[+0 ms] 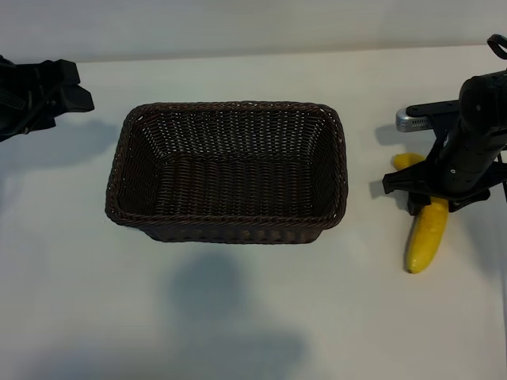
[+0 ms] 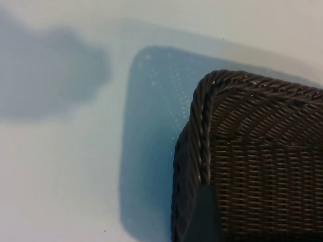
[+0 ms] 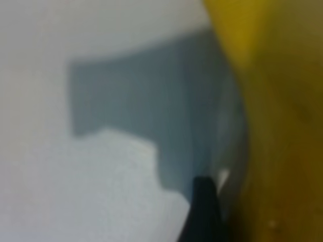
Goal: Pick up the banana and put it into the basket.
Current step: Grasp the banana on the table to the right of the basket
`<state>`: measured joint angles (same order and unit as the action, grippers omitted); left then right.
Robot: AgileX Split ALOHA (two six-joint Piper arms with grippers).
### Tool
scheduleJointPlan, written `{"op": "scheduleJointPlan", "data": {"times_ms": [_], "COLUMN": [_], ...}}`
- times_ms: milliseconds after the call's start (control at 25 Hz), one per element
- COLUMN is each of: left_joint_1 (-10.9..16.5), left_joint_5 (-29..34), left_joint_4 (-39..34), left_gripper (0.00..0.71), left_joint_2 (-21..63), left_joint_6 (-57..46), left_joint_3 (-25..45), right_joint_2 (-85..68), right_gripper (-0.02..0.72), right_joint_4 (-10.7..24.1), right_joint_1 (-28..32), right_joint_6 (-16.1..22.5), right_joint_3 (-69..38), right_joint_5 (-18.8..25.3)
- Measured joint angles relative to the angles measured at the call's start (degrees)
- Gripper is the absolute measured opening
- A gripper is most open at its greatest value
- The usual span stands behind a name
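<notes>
The yellow banana (image 1: 424, 237) lies on the white table to the right of the dark brown wicker basket (image 1: 230, 105), which holds nothing. My right gripper (image 1: 424, 198) is down over the banana's middle, its jaws on either side of the fruit. In the right wrist view one dark finger (image 3: 204, 206) stands close beside the banana (image 3: 282, 126), with a thin strip of table showing between them. The banana's far end pokes out behind the gripper. My left gripper (image 1: 79, 87) is parked open at the far left, apart from the basket.
The left wrist view looks down on a rounded corner of the basket (image 2: 262, 151), with one left finger (image 2: 202, 217) in front of its rim. Bare white table (image 1: 238, 317) lies in front of the basket. The right arm's body hides part of the table's right edge.
</notes>
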<state>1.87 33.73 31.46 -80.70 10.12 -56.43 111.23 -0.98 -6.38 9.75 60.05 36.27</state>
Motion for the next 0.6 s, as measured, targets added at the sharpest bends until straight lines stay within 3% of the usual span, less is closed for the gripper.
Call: {"op": "scheduleJointPlan", "data": {"times_ms": [160,600], "left_joint_1": [0.0,0.0], "left_joint_5": [0.0,0.0], "left_joint_4": [0.0,0.0], "left_gripper": [0.59,0.59], "left_joint_2": [0.0,0.0], "left_joint_6": [0.0,0.0], "left_joint_3": [0.0,0.0], "right_joint_2": [0.0,-0.2], "right_gripper": [0.4,0.4], "right_joint_4": [0.2,0.2], "right_joint_1": [0.0,0.0], "right_joint_6": [-0.1,-0.1], "right_joint_3": [0.0,0.0], "right_joint_5": [0.2,0.4]}}
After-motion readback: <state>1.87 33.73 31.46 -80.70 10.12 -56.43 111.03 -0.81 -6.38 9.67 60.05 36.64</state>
